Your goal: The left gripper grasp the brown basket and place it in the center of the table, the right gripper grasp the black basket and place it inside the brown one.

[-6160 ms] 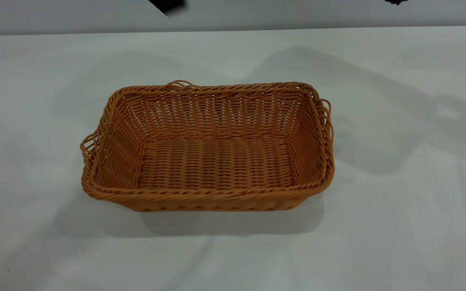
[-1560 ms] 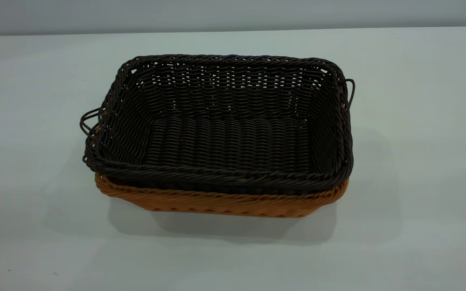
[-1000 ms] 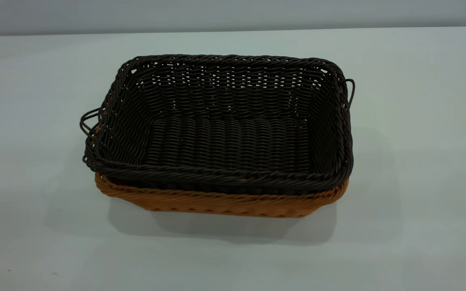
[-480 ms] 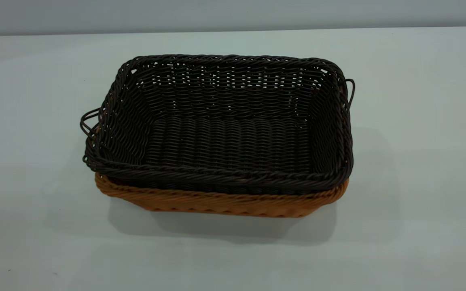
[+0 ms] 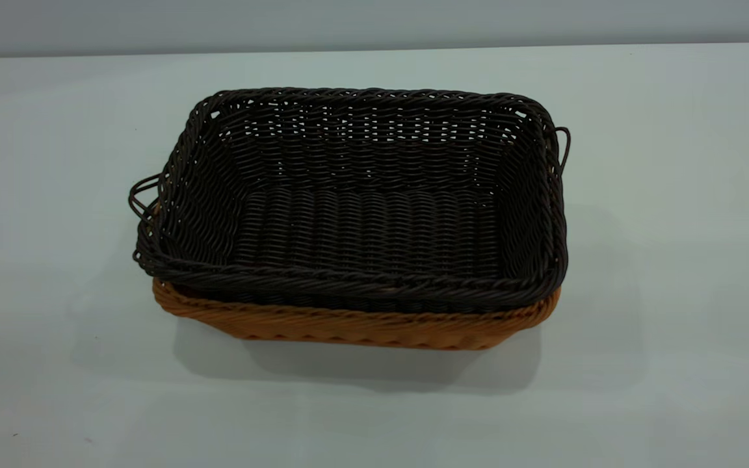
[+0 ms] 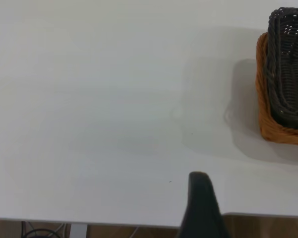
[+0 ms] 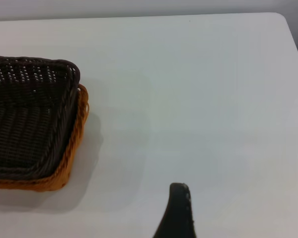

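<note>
While neither arm shows in the exterior view, the outcome does: the rectangular very dark brown-black woven wicker basket (image 5: 374,201) sits nested inside the rectangular orange-brown woven wicker basket (image 5: 355,325), mid-way across the large plain white counter (image 5: 673,260). Only the brown basket's front wall and rim peek out below the dark braided rim. Thin loop handles stick out at both short ends of the black basket. Task looks complete, by my read.

Left wrist view: one dark finger of the left gripper (image 6: 202,206) intrudes at the frame edge, over the counter's edge, well apart from the stacked baskets. Second finger unseen; cannot tell whether spread or pressed together. This view adds a short end of the stack, brown rim showing beneath black.

Right wrist view: one dark finger of the right gripper (image 7: 176,213), likewise well apart from the baskets; cannot tell its state either. It shows a different corner of the nest, seated evenly there.

Handling estimate: both baskets probably light, springy rather than rigid, weave giving decent friction. Best hold judged to be the braided rim along a wall; loop handles seem thin and floppy.
</note>
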You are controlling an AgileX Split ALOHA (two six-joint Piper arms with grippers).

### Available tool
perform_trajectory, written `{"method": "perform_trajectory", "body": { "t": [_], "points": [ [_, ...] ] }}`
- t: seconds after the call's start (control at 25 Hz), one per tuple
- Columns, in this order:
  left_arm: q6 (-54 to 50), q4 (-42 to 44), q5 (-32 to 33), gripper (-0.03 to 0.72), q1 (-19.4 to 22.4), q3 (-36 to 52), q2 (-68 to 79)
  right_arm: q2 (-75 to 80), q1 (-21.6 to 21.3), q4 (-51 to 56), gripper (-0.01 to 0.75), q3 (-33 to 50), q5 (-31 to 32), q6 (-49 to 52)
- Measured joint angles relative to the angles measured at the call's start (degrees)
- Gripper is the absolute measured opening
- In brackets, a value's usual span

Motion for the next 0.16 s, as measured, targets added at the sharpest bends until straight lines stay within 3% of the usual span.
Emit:
{"method": "perform_trajectory", "body": {
  "t": [0.16],
  "points": [
    [0.0, 0.0, 0.0, 0.465, 0.0, 0.0, 0.0, 0.0, 0.0, 0.0, 0.57, 0.0, 0.0, 0.0]
  ]
}}
